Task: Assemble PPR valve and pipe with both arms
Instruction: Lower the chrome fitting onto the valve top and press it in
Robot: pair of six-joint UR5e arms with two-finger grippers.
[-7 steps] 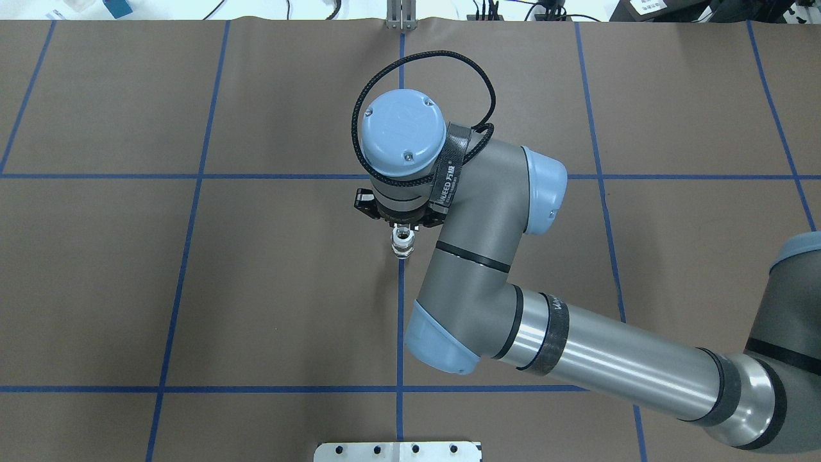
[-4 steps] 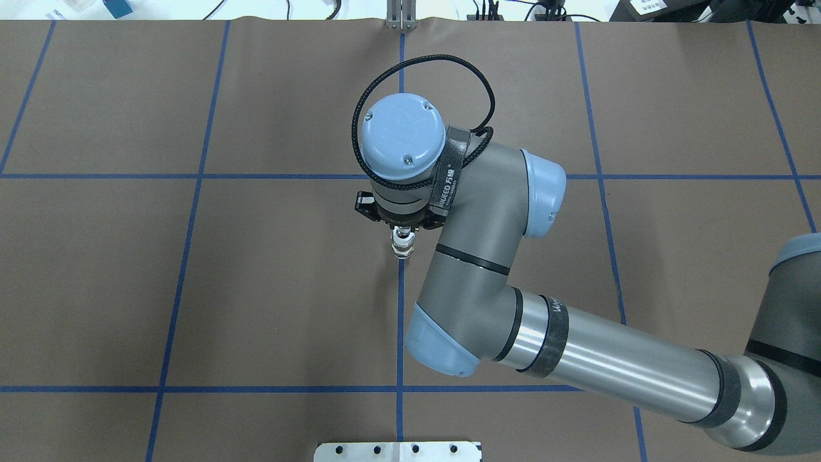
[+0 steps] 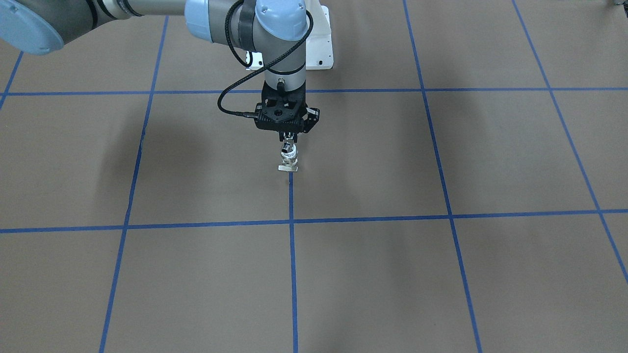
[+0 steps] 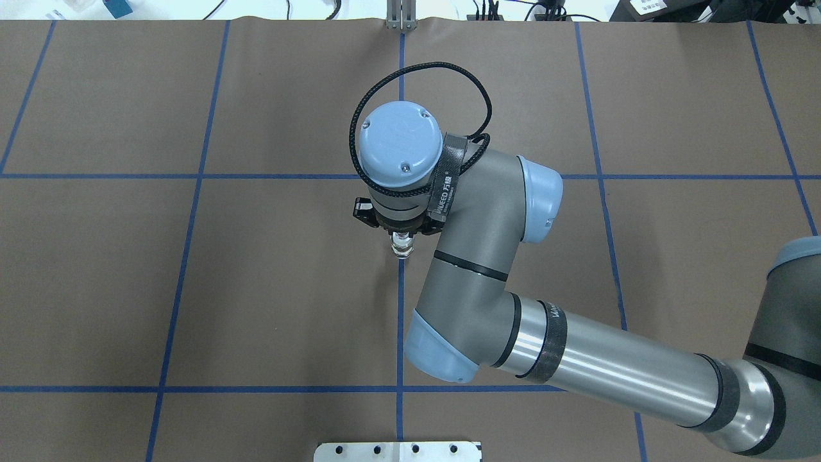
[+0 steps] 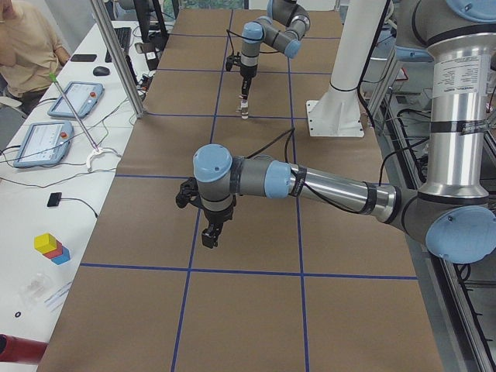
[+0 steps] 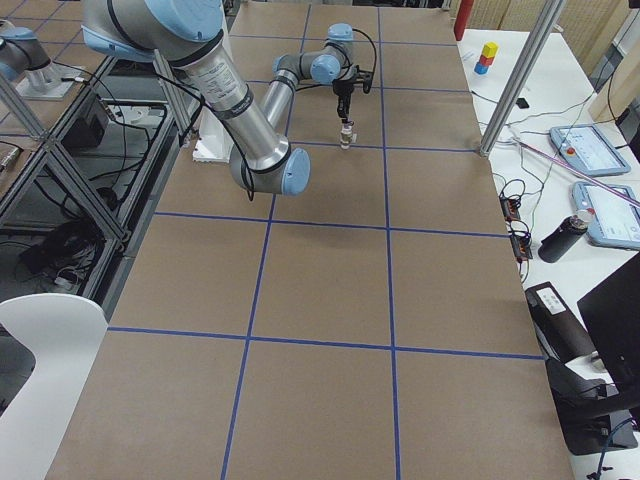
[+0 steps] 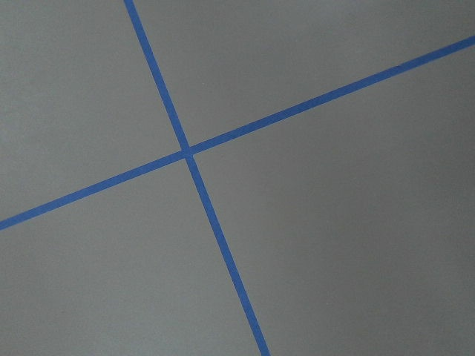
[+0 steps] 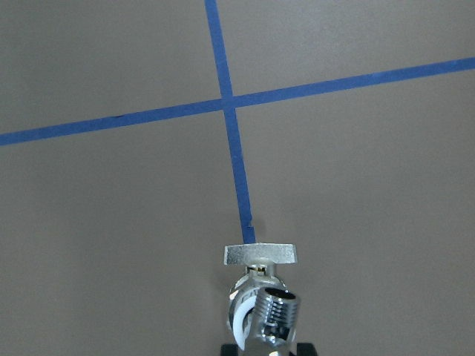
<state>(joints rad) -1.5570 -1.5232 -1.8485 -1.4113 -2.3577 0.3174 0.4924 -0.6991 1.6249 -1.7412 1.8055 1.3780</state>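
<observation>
Chrome pipe (image 3: 289, 147) is already sitting on the valve (image 3: 288, 159), whose tab seems to be resting on the desk (image 3: 441, 274) at the end of a tape line (image 3: 291, 196). The right hand (image 3: 289, 139) is clamping the pipe from above. The left hand (image 5: 209, 236) is hanging well apart, and I cannot tell whether it is open or closed. The joining is looking done, with only the release remaining.

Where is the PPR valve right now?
In the overhead view the PPR valve is mid-table on the centre blue tape line, directly under the right hand, which holds the pipe on top of it.
</observation>
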